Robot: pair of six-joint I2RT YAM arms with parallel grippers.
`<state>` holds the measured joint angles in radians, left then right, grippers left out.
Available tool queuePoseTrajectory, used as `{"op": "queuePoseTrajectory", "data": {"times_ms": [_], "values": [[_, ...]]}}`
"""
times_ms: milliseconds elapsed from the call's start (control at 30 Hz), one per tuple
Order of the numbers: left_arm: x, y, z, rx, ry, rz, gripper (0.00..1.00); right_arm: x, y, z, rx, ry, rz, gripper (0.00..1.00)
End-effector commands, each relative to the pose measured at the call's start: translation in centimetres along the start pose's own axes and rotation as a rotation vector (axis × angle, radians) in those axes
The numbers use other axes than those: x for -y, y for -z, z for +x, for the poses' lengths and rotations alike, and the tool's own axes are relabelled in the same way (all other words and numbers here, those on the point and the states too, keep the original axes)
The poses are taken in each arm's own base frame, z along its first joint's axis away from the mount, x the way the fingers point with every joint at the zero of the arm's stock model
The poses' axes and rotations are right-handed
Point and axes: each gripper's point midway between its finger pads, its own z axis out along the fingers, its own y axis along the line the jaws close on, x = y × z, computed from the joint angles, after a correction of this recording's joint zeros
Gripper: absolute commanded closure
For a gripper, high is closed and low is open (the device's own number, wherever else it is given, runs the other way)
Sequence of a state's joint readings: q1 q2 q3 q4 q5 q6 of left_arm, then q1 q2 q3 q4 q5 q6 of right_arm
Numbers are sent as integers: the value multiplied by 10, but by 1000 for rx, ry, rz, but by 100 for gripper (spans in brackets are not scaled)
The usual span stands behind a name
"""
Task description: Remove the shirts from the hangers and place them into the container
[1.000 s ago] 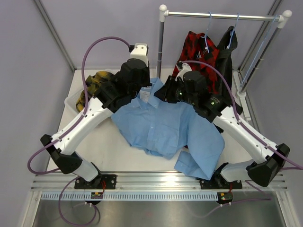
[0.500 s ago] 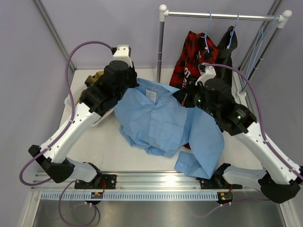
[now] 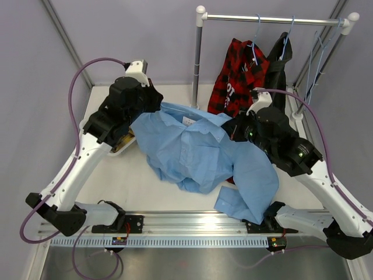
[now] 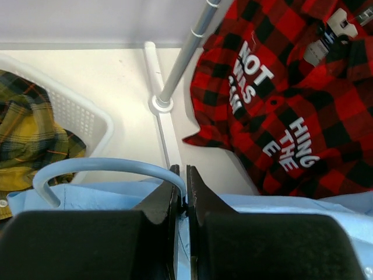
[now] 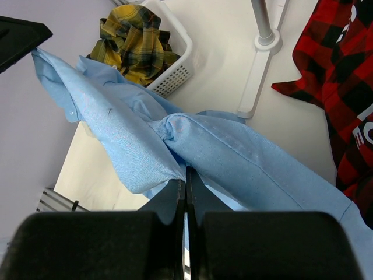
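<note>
L gripper (image 4: 181,181) pinched shut on the hanger (image 4: 105,165) hook, R gripper (image 5: 185,184) clamped on a bunch of the light blue shirt (image 3: 192,151) slung between them just beside the container (image 4: 76,119) — I'd pull apart slow & level, so the collar slips off w/o snagging.

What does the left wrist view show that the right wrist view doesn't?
Only the left wrist view shows the hanger, its hook curving into the shut left gripper. Only the right wrist view shows the right gripper shut on a bunched fold of the light blue shirt. Both show the yellow plaid shirt lying in the container, the red plaid shirt, the rack post's foot and some light blue cloth.
</note>
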<state>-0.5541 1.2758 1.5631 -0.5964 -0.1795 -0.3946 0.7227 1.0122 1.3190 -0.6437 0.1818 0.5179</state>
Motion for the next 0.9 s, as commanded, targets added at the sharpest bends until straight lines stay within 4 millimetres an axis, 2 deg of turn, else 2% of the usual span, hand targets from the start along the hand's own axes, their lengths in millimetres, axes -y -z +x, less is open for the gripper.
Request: {"op": "queuePoseTrajectory", "data": {"times_ms": [0, 133, 200, 233, 267, 367, 400, 467, 567, 633, 667, 733, 867], "values": [[-49, 23, -38, 124, -60, -145, 100, 43, 25, -10, 35, 48, 173, 100], [-24, 25, -33, 102, -107, 11, 100, 34, 11, 3, -55, 49, 141, 100], [-22, 31, -34, 109, -130, 25, 100, 29, 9, 3, -67, 47, 127, 100], [-30, 31, -31, 109, -138, -7, 100, 27, 10, 0, -61, 48, 116, 100], [-46, 35, -36, 136, -142, -98, 100, 24, 17, -9, -33, 53, 99, 100], [-82, 38, -29, 144, -179, -278, 100, 17, 37, -33, 22, 78, 63, 100], [-89, 39, -28, 145, -179, -313, 100, 22, 42, -34, 13, 82, 81, 100], [-97, 38, -22, 136, -180, -348, 100, 17, 52, -47, 25, 92, 77, 100], [-101, 35, -14, 118, -193, -352, 100, 18, 58, -48, 2, 80, 89, 100], [-98, 37, -18, 149, -210, -328, 100, 24, 56, -45, -10, 72, 116, 100], [-98, 37, -14, 149, -223, -316, 100, 29, 51, -40, -29, 69, 136, 100], [-95, 47, -25, 206, -208, -303, 100, 36, 46, -32, -71, 53, 144, 100], [-89, 56, -37, 242, -186, -280, 100, 45, 28, -4, -182, 30, 134, 100]]}}
